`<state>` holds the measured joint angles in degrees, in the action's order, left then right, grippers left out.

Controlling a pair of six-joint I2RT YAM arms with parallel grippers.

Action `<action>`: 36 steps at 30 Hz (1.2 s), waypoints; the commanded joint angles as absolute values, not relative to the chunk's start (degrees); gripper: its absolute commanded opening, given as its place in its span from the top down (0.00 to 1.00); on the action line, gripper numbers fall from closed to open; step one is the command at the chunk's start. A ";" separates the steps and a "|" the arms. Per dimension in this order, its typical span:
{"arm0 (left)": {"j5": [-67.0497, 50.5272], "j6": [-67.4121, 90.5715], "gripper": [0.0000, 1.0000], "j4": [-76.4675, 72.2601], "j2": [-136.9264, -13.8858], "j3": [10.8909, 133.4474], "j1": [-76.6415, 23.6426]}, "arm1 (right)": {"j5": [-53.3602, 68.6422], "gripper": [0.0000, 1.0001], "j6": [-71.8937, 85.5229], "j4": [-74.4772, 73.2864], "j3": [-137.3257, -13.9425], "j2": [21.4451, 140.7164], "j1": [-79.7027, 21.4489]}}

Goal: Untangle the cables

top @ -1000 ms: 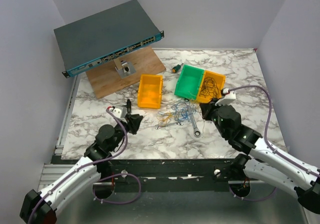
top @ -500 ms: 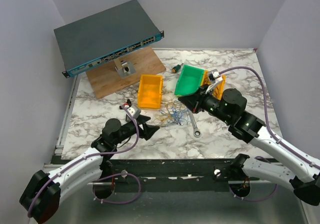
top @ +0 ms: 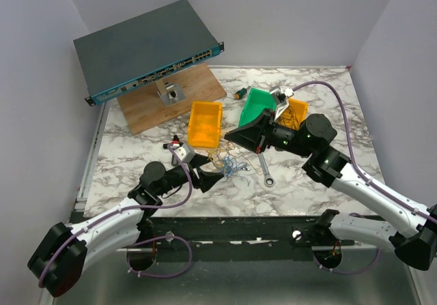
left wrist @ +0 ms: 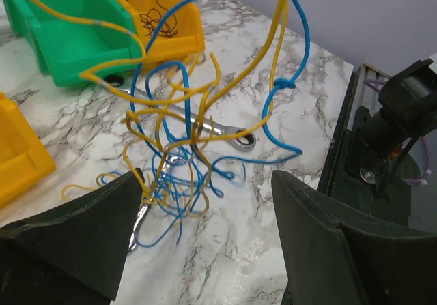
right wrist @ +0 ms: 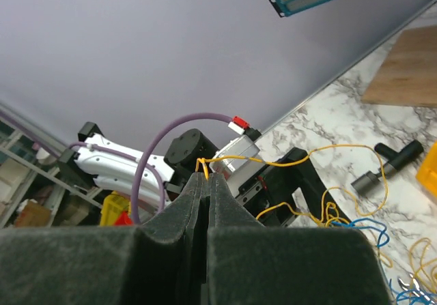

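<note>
The cables are a loose tangle of thin blue and yellow wires on the marble table, partly lying over a silver wrench. My left gripper sits low just left of the tangle, open. In the left wrist view the cables lie ahead of its gripper, and nothing is between the fingers. My right gripper hovers above the tangle, shut on a yellow cable. In the right wrist view that yellow cable leaves the shut gripper and runs down to the bundle.
A yellow bin stands left of the tangle. A green bin and a second yellow bin holding dark wires stand behind it. A network switch rests on a wooden board at the back left. A small green-ended tool lies nearby.
My left gripper has opened and moved right, up to the tangle. My right gripper has swung left over the tangle and risen, pulling the yellow cable up with it.
</note>
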<state>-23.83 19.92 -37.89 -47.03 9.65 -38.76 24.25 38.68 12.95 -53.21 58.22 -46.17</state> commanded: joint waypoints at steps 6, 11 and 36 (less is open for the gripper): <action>-23.55 20.39 0.38 -43.65 -48.18 9.82 -39.11 | 29.18 0.99 43.77 21.35 -53.80 62.75 -48.62; -18.22 19.67 1.00 -31.40 -52.22 15.48 -39.16 | 12.41 0.99 36.75 7.24 -58.06 59.48 -48.74; 18.55 26.81 1.00 -14.26 -33.36 10.47 -36.39 | -74.75 0.91 43.91 -36.52 -49.85 42.07 -48.61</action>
